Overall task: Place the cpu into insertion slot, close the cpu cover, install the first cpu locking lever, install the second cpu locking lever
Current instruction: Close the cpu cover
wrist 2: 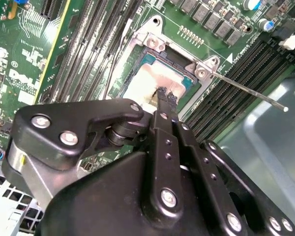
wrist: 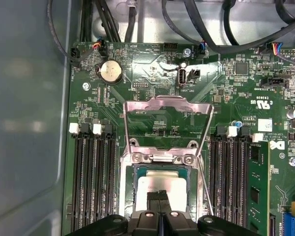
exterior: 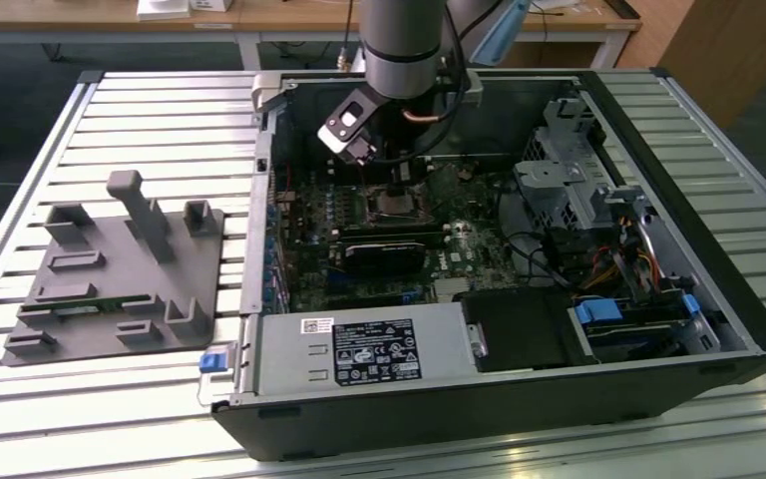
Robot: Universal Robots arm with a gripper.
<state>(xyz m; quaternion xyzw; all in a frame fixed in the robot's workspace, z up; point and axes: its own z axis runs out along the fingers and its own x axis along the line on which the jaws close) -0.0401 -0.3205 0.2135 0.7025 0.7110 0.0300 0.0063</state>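
Hand (wrist 2: 165, 93) pointing down at cpu (wrist: 150, 186), fingers (wrist: 154, 202) pinched together; cpu cover (wrist: 167, 103) raised.

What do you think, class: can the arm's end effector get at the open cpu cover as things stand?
Probably yes. The end effector rests over the cpu, and the cpu cover is swung open right beside it, with nothing standing between the two in the first wrist view.

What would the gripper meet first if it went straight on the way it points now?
Probably the chip lying in the socket, right beneath the gripper; whether they already touch, I can't tell.
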